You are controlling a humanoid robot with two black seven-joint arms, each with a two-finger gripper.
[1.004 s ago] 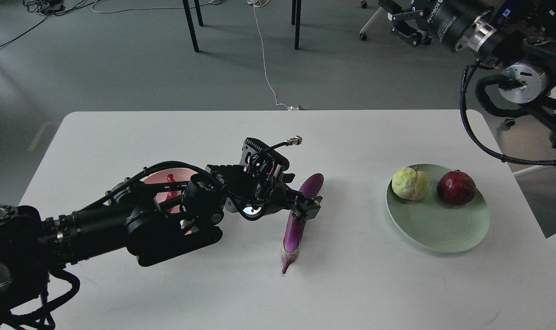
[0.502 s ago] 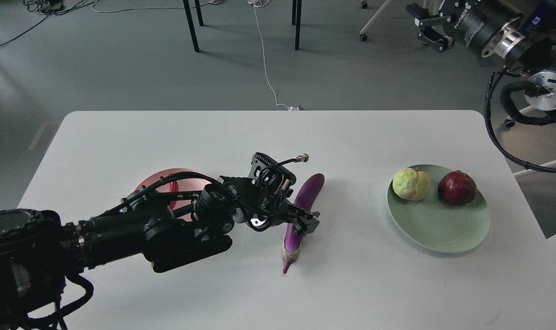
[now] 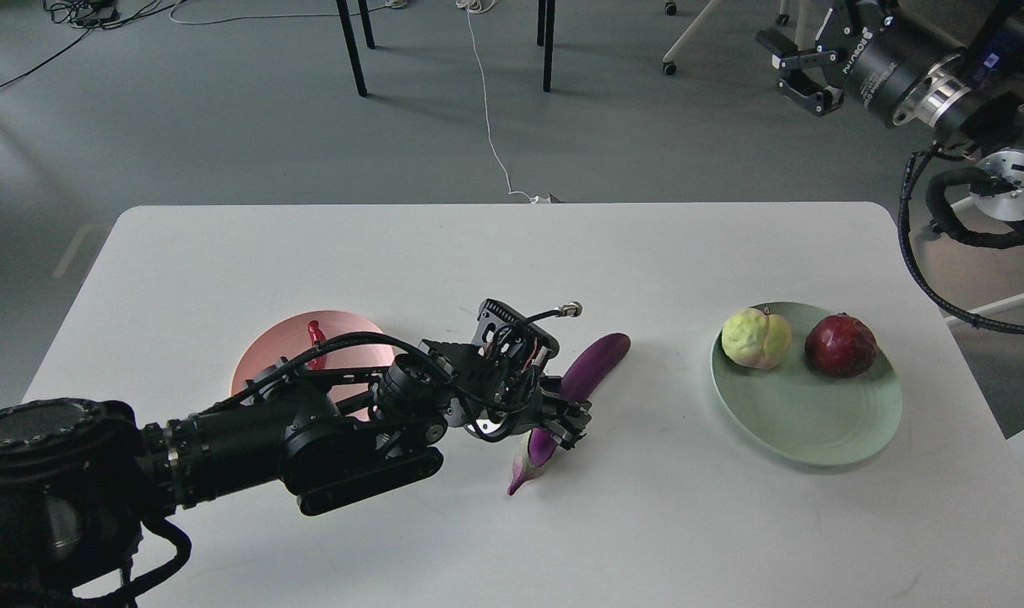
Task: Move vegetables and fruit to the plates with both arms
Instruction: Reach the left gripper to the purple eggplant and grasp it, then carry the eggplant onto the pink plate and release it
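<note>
Eggplant (image 3: 594,370) in left claw (image 3: 562,422)

A white table (image 3: 309,253) stands on grey floor (image 3: 182,127); dark chair legs (image 3: 351,46) and a white cable (image 3: 486,110) behind.

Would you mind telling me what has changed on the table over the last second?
The left end effector slid nearer along the eggplant and closed on it; the eggplant swung, its far tip now pointing more to the right. The right end effector drew back to the right. Both fruits on the green plate and the chili on the pink plate stayed put.
</note>
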